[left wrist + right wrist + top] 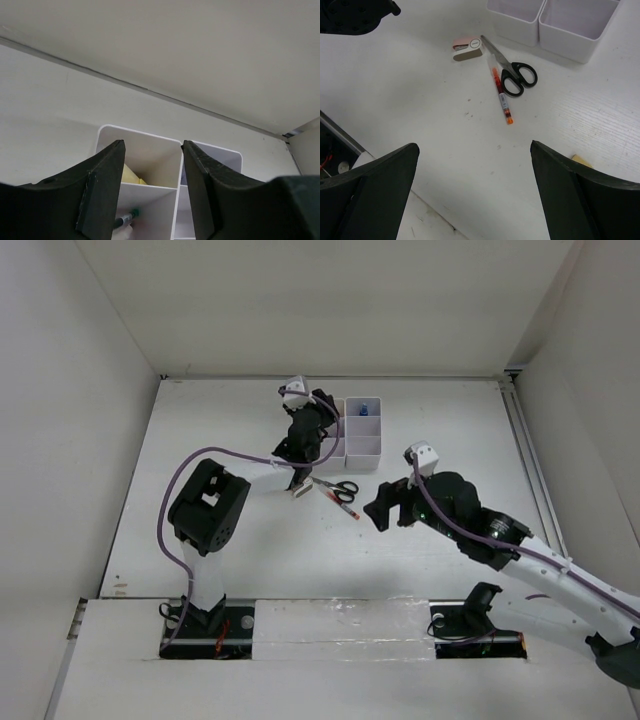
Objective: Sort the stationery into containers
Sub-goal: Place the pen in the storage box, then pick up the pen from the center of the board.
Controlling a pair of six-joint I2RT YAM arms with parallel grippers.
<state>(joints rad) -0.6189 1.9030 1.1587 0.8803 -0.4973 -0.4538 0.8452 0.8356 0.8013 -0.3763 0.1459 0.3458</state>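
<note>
While I watch from overhead, the left gripper (312, 420) hangs over the left side of the containers (364, 448), which sit near the far edge of the worktop (220, 440), about midway along it. From its wrist camera, the left gripper (153, 145) has its jaws parted with nothing between them. Below them I see the containers (142, 133): a yellow bar (131, 175) leans in the far left compartment, and a pen (127, 218) with a green end lies in the next one nearer. A blue-capped bottle (364, 410) stands in the far right compartment.

My right gripper (385, 508) hovers over the middle of the worktop, jaws spread wide and empty, as its own view shows (472, 150). Ahead of it, just off the containers' (570, 50) near side, lie the scissors (512, 75) with a red-white pen (501, 95) touching them alongside. A small pink item (467, 48) rests by the blade tips; I cannot tell what it is.
</note>
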